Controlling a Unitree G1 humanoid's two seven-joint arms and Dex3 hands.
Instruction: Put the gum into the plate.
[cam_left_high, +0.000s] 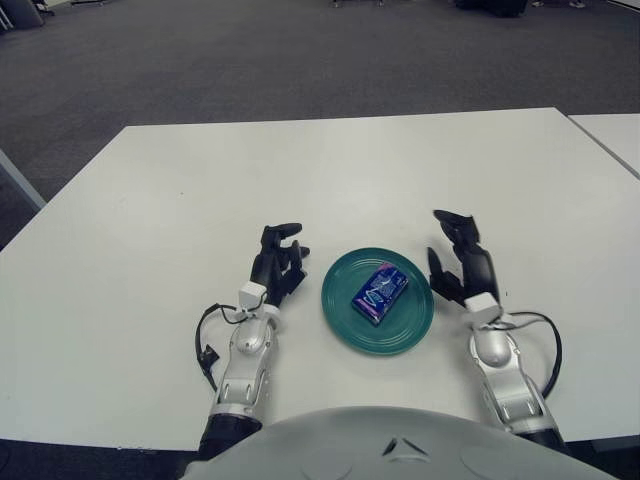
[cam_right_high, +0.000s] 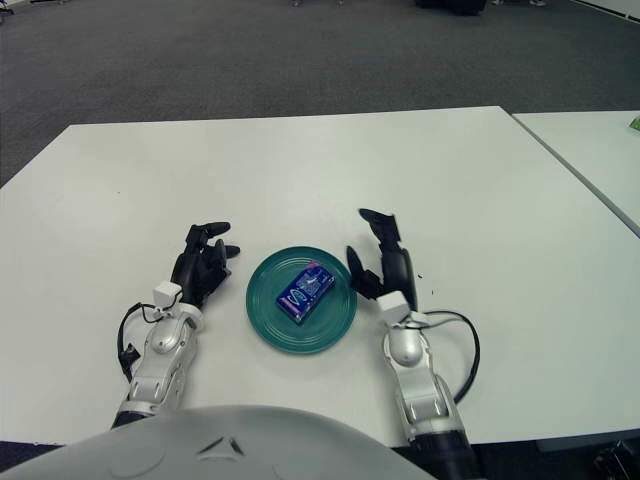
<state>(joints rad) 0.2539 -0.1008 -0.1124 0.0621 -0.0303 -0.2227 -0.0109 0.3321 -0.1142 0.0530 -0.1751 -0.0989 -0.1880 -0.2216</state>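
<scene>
Closest in, the robot's grey torso shell (cam_left_high: 385, 445) fills the bottom edge, and both forearms reach up from it onto the white desk (cam_left_high: 330, 170). A black cable (cam_left_high: 205, 340) loops off the left wrist, and another (cam_left_high: 545, 345) loops off the right one.

Next up, the left robot hand (cam_left_high: 275, 265) sits at nine o'clock of the teal plate (cam_left_high: 345, 320), just beside its rim, fingers loosely bent and holding nothing. The right robot hand (cam_left_high: 462, 265) sits at three o'clock of the plate, just off the rim, fingers spread and pointing up toward twelve, holding nothing either.

Between them, the gum (cam_left_high: 379, 293) is in the plate! The blue pack lies flat near the plate's middle, tilted so its long side runs from seven toward one o'clock, and neither hand touches it.

Nothing stands between the hands and the plate. Beyond, toward twelve o'clock, the desk runs to its far edge, with a second white desk (cam_left_high: 610, 135) at two o'clock, apart across a narrow gap. Farthest out, dark grey carpet (cam_left_high: 300, 60) stretches away.
</scene>
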